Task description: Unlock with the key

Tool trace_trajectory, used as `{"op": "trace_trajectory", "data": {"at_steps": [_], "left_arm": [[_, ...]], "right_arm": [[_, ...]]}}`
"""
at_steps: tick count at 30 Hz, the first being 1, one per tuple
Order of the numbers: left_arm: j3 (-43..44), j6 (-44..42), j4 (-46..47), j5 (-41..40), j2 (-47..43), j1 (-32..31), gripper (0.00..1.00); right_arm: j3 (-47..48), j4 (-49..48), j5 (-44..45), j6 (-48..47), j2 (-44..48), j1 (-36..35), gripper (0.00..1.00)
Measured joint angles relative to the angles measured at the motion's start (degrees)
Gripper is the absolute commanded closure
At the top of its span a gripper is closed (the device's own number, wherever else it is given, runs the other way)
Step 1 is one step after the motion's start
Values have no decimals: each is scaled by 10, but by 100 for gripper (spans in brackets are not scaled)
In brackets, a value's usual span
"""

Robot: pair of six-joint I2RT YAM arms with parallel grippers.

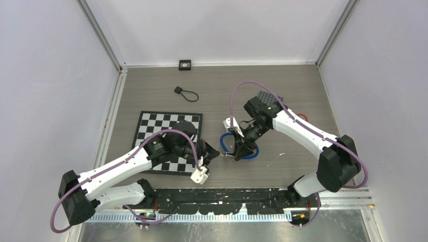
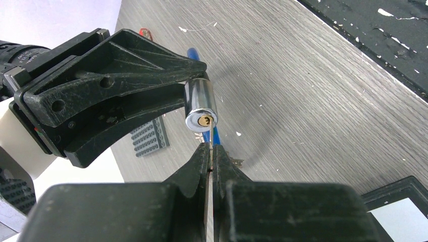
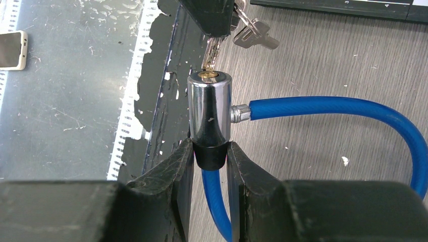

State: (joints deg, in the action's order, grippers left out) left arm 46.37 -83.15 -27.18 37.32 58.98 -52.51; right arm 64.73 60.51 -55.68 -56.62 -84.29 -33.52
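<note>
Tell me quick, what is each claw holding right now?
Left gripper: closed, holding the key, tip at the keyhole.
Right gripper: closed on the cable lock, at its black end.

No legible text or markings

Between grippers: I have no gap to pass. The left gripper [image 1: 217,155], pinching the key [image 2: 210,135], faces the right gripper [image 1: 236,150], which is clamped on the lock cylinder [image 2: 201,108].
Around the lock: the blue cable [image 3: 328,106] loops out over the table, and spare keys [image 3: 255,35] sit just beside the key.
Near edge: the black rail [image 1: 227,194] runs close behind both grippers.
Left side: the checkerboard mat [image 1: 151,123] lies flat under my left arm.
Far table: I see open wood, with a black tag with a loop [image 1: 185,93] on it and a black square [image 1: 185,64] at the back wall.
Right rear: the grey stud plate [image 1: 269,96] is partly hidden by my right arm.
</note>
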Motion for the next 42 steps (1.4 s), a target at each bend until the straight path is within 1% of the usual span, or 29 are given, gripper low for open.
{"op": "trace_trajectory", "data": {"at_steps": [19, 27, 33, 42], "left_arm": [[-2, -16, 1, -5, 1, -4, 100], [-14, -28, 8, -7, 1, -4, 100], [-28, -28, 8, -7, 1, -5, 100], [-30, -21, 22, -9, -2, -6, 100]], "right_arm": [[3, 3, -6, 10, -10, 1, 99], [3, 5, -12, 14, -10, 12, 99], [3, 5, -27, 15, -10, 25, 99], [3, 5, -32, 14, -10, 26, 100]]}}
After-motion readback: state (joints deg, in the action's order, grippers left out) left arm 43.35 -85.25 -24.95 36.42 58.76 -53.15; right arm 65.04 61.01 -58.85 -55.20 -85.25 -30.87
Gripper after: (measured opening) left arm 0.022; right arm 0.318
